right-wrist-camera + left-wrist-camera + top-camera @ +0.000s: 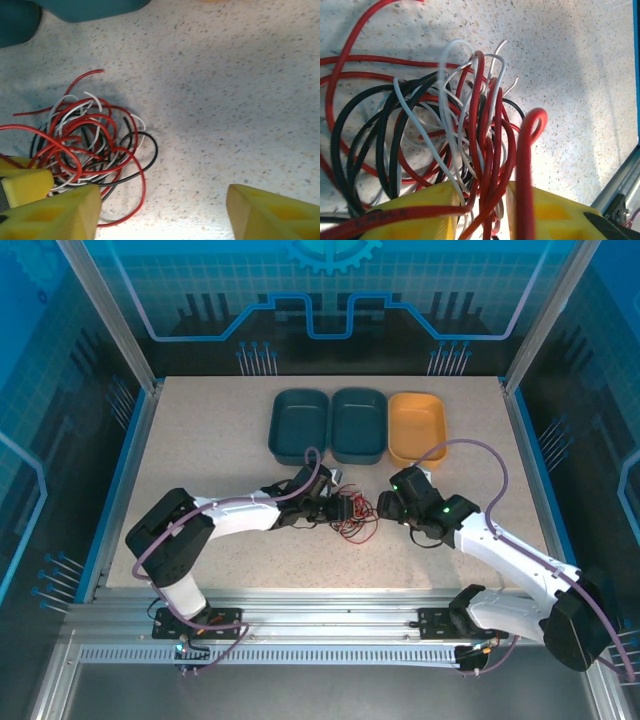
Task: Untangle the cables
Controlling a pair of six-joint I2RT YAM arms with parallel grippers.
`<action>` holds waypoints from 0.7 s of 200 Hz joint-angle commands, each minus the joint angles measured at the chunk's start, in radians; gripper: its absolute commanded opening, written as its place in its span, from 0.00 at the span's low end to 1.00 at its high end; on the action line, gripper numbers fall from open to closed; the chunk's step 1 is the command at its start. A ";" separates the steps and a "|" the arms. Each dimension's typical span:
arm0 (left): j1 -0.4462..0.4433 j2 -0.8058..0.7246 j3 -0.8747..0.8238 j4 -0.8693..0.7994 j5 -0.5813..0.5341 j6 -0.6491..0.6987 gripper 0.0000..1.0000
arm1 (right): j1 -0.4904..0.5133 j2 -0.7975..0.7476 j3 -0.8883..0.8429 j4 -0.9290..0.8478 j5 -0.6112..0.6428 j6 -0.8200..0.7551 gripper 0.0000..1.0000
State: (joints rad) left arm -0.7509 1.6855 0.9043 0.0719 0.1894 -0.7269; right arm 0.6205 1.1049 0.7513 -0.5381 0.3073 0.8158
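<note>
Tangled cables [481, 145] dip between the left gripper's [486, 220] fingers [420, 210], ends hidden; pinched or loose, unclear. Nearby, the right gripper [164, 200] gapes wide.

On table [200, 440]: cables [350, 513] centre, bins [357, 425] behind.

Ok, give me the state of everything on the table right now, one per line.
Cables: red, black and white tangled in one clump.
Left pincer: strands run through it; grip unclear.
Right pincer: open, empty.
Left teal bin: empty.
Middle teal bin: empty.
Orange bin: empty.
</note>
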 commanded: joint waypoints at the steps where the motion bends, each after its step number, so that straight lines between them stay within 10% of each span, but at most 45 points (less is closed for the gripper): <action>1: 0.008 -0.089 -0.027 -0.046 -0.055 0.025 0.34 | -0.004 0.018 -0.005 0.043 -0.112 0.001 0.60; 140: 0.106 -0.254 -0.147 -0.046 -0.130 -0.023 0.94 | 0.025 0.315 0.122 0.200 -0.276 -0.043 0.35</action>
State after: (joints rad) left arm -0.6563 1.4712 0.7811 0.0452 0.0780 -0.7532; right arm 0.6281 1.3842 0.8242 -0.3607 0.0612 0.7998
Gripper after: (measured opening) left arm 0.885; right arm 0.351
